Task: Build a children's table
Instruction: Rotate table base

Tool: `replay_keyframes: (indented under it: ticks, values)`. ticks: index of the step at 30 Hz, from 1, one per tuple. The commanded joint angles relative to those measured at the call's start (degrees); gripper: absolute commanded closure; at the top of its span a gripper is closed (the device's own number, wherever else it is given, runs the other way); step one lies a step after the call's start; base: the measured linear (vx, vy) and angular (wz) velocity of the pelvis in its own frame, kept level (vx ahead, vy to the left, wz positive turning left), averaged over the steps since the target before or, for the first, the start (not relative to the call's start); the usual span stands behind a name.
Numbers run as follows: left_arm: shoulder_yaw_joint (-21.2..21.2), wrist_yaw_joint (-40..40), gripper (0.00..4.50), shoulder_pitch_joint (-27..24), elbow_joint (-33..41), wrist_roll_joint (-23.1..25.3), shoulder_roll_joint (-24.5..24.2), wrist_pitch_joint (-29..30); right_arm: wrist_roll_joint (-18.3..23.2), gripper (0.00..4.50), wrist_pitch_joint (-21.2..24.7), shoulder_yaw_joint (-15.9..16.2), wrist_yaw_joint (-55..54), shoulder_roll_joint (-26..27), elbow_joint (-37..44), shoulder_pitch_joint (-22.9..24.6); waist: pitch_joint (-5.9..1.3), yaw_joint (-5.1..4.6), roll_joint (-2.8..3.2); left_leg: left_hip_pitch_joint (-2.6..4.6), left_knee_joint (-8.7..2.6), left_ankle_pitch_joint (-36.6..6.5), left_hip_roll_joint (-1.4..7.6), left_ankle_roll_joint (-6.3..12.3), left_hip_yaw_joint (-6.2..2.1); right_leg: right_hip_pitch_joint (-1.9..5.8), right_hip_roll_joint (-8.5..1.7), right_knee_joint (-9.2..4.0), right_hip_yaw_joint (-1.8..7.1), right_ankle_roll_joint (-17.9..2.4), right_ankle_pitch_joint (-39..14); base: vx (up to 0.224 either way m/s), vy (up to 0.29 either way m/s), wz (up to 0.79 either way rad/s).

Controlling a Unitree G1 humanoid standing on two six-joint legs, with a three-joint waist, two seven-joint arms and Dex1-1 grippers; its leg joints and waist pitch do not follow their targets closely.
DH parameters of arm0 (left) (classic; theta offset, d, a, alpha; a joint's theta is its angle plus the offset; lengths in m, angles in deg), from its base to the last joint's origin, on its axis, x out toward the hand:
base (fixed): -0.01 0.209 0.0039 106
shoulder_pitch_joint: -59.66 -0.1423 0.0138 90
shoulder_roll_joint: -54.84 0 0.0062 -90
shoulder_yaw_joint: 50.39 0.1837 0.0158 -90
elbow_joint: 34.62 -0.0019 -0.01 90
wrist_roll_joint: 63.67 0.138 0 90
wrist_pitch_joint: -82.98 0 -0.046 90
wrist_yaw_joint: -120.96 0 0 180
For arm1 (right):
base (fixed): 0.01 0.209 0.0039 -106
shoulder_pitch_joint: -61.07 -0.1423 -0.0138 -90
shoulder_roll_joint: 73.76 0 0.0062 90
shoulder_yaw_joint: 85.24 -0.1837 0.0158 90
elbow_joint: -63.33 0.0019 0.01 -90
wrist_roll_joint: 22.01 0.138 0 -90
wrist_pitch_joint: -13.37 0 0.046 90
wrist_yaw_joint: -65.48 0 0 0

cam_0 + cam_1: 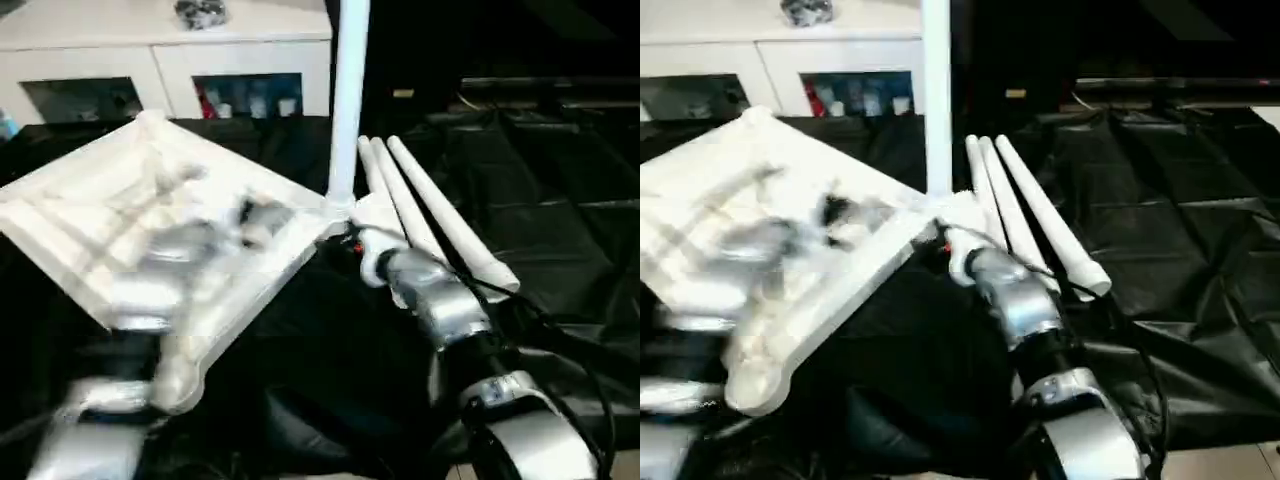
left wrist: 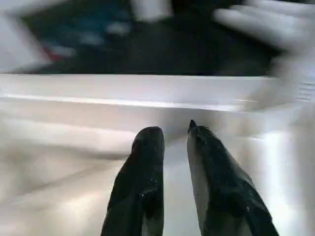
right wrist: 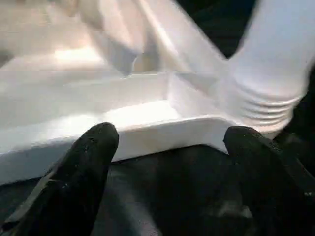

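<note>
The white top of the children's table (image 1: 130, 220) lies upside down and tilted on the black-draped work table, ribbed underside up. One white leg (image 1: 348, 100) stands upright in its near-right corner socket (image 3: 266, 108). Three more legs (image 1: 440, 225) lie side by side just right of that corner. My left gripper (image 2: 172, 132) hovers over the ribbed underside, its fingers a narrow gap apart with nothing between them. My right gripper (image 3: 171, 132) is wide open at the top's rim beside the socketed corner, holding nothing.
A white cabinet (image 1: 160, 50) with glass doors stands behind the work table. Black cloth (image 1: 560, 200) covers the table to the right of the lying legs. Dark cables run along my right forearm (image 1: 450, 310).
</note>
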Motion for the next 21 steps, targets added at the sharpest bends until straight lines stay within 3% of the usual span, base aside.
replay_keyframes:
  ticks: [1,4,5,6,7,8,9,10,11,12,16,17,18,19,21]
  values:
    - [-2.3,-1.1,3.51,0.4,3.7,1.9,-3.9,2.9,-1.8,0.61,1.7,1.2,0.1,-0.5,1.4,0.2,-4.15,0.11,0.92,2.07,-4.09,-10.3,2.98,0.53,-1.72,2.69,-2.98,-3.02,2.33,-13.8,-2.9,0.000,0.000,0.00]
    - [-2.0,-0.8,3.51,-1.1,4.2,3.8,-7.3,3.4,-1.5,0.61,2.3,1.5,0.7,-0.4,2.1,0.2,-4.08,0.21,1.02,2.33,-4.09,-11.6,2.89,-0.36,-1.66,2.49,-2.95,-3.10,2.44,-13.4,-3.3,0.000,0.000,0.00]
    - [-1.8,-0.4,3.51,-2.2,4.6,4.4,-8.5,3.8,-1.2,0.61,2.6,1.3,0.7,-0.3,2.7,0.5,-4.18,0.34,0.40,1.90,-4.11,-10.6,2.95,-0.35,-1.81,2.94,-3.21,-2.69,2.51,-13.4,-2.6,0.000,0.000,0.00]
    - [-1.4,-0.6,3.51,-3.4,4.6,5.7,-9.9,3.2,-0.6,0.61,3.0,0.8,0.5,-0.1,3.2,0.9,-4.12,0.23,-0.04,1.88,-4.22,-10.2,2.99,-0.08,-1.73,2.78,-3.12,-2.93,2.50,-12.9,-2.6,0.000,0.000,0.00]
    - [-0.4,-0.6,3.51,-4.8,4.2,7.8,-11.8,2.1,-0.3,0.61,2.9,0.5,0.2,-0.1,3.4,1.4,-4.14,0.31,0.13,1.85,-4.14,-9.8,2.95,-0.09,-1.78,2.82,-3.19,-2.72,2.54,-12.8,-2.6,0.000,0.000,0.00]
    - [-1.7,-2.0,3.51,-6.7,3.6,8.5,-13.4,1.7,-0.2,0.61,2.2,0.3,-0.2,-0.7,3.4,2.5,-4.13,0.34,-0.16,1.84,-4.16,-9.8,2.97,0.12,-1.72,2.72,-3.26,-2.90,2.59,-12.4,-3.0,0.000,0.000,0.00]
    - [-1.8,-2.1,3.51,-6.8,3.6,8.5,-13.5,1.7,-0.2,0.61,2.2,0.3,-0.2,-0.7,3.4,2.6,-4.12,0.41,0.41,1.96,-4.26,-10.5,2.97,-0.29,-1.77,2.53,-3.24,-2.93,2.57,-12.1,-4.0,0.000,0.000,0.00]
    - [-2.7,-2.5,3.51,-8.1,3.2,8.5,-14.6,2.0,0.2,0.61,1.9,-0.1,0.0,-1.2,3.8,3.2,-4.09,0.32,0.35,2.01,-4.34,-11.0,2.94,-0.59,-1.75,2.49,-3.13,-3.04,2.57,-11.9,-4.3,0.000,0.000,0.00]
    - [-3.0,-2.8,3.68,-9.8,2.7,8.7,-16.4,3.5,0.2,0.61,1.7,-0.2,0.6,-2.2,3.8,3.2,-4.17,0.33,0.66,2.29,-4.33,-11.9,2.96,-1.44,-1.74,2.28,-2.92,-3.10,2.51,-11.8,-3.8,0.000,0.000,0.00]
    - [-3.1,-2.5,3.68,-10.4,2.3,8.8,-17.2,3.8,0.2,0.61,1.7,-0.6,0.5,-2.6,3.4,2.9,-4.15,0.33,0.10,2.20,-4.40,-12.2,2.83,-1.68,-1.74,2.41,-2.80,-2.95,2.49,-11.9,-3.7,0.000,0.000,0.00]
    - [-1.1,0.2,3.90,-13.4,1.0,10.3,-20.6,6.3,0.0,0.61,2.2,-1.3,0.9,-3.3,0.9,2.0,-3.96,0.43,0.47,2.27,-4.56,-14.3,2.84,-2.19,-1.82,2.21,-3.08,-3.14,2.64,-12.0,-6.3,0.000,0.000,0.00]
    - [-1.0,0.4,4.04,-13.8,1.1,10.6,-20.9,7.1,-0.2,0.89,2.4,-1.1,1.0,-3.5,0.5,1.9,-3.88,0.24,-0.42,2.29,-4.60,-14.6,2.87,-2.06,-1.70,2.13,-3.01,-3.33,2.67,-12.0,-6.8,0.000,0.000,0.00]
    - [-0.5,1.8,4.08,-14.3,1.2,10.5,-21.6,8.2,-0.4,0.97,2.2,-0.9,1.1,-3.8,-0.4,1.8,-3.92,0.45,-0.05,2.33,-4.53,-14.6,2.88,-2.07,-1.79,2.16,-3.28,-3.25,2.78,-12.2,-7.5,0.000,0.000,0.00]
    - [-0.5,2.2,4.14,-14.4,1.2,10.4,-21.6,8.4,-0.4,0.97,2.1,-0.9,1.1,-3.8,-0.7,1.8,-3.86,0.41,-0.72,2.32,-4.55,-14.6,2.94,-1.89,-1.70,2.09,-3.31,-3.44,2.82,-12.2,-8.0,0.000,0.000,0.00]
    - [0.6,5.8,4.34,-15.5,1.8,8.6,-22.0,9.8,0.5,1.09,1.3,-0.8,1.9,-3.5,-2.2,1.7,-3.82,0.64,-0.60,2.36,-4.65,-14.8,3.05,-2.31,-1.86,2.00,-3.48,-3.37,2.85,-12.1,-9.0,0.000,0.000,0.00]
